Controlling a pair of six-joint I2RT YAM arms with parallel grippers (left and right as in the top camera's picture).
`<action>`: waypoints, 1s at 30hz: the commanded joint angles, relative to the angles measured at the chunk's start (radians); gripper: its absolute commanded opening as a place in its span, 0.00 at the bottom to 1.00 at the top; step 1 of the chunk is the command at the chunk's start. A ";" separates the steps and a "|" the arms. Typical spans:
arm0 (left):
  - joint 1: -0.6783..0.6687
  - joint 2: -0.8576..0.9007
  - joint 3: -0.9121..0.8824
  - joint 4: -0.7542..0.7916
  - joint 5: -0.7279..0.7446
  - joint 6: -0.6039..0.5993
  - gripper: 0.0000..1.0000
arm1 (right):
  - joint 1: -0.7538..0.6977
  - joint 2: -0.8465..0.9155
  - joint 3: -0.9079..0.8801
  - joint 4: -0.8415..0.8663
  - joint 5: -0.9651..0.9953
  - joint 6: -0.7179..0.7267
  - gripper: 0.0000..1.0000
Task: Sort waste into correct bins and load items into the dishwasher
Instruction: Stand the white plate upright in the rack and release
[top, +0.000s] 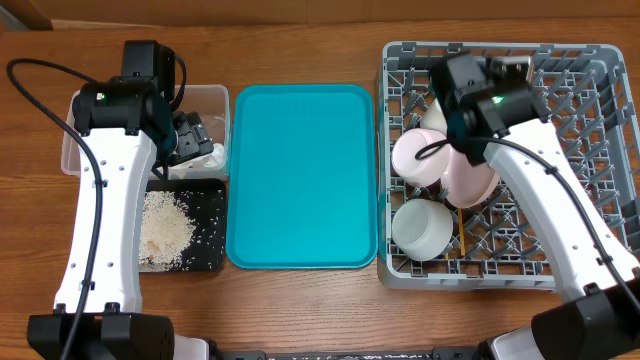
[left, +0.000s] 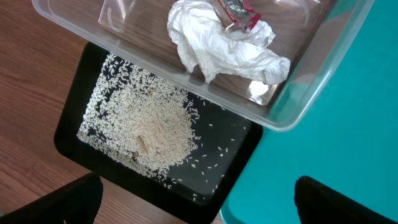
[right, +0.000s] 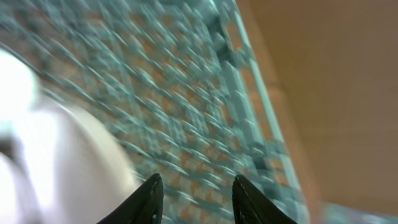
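Counter of brown wood (top: 300, 310) carried everything. On its right side sat the large square grey plastic dish rack (top: 590, 110), its pegs blurred in the right wrist view. The flat teal rectangular serving tray (top: 300, 175) lay bare in the middle, between the rack and the two bins. On the left, the clear rectangular plastic tub (top: 215, 100) stood behind the shallow black rectangular tray (top: 208, 235), their edges just beside each other.

Inside the rack, near its left wall, the round pale pink plate (top: 472, 178) rested against the pink bowl (top: 415, 158), partly under the right arm. The white bowl (top: 420, 228) sat in front of them. A small white cup (top: 430, 120) showed only partly behind the pink bowl.

The crumpled white paper napkin (left: 224, 50) lay in the clear tub, with the small red printed snack wrapper (left: 239, 12) on top of it. I could make out only a sliver of the thin wooden chopsticks (top: 461, 238), just right of the white bowl. Loose white rice grains (left: 152, 127) were heaped and scattered in the black tray.

My left fingers (left: 68, 202) were spread wide over the bins, gripping nothing. My right fingers (right: 149, 199) hung above the rack, parted, with nothing between them.
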 joint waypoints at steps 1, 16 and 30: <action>0.002 -0.004 0.010 0.002 -0.013 -0.004 1.00 | 0.004 -0.014 0.114 0.076 -0.227 0.006 0.38; 0.002 -0.004 0.010 0.002 -0.013 -0.004 1.00 | 0.004 -0.018 0.206 0.229 -0.683 0.000 1.00; 0.002 -0.004 0.010 0.002 -0.013 -0.004 1.00 | 0.004 -0.018 0.206 0.229 -0.683 0.000 1.00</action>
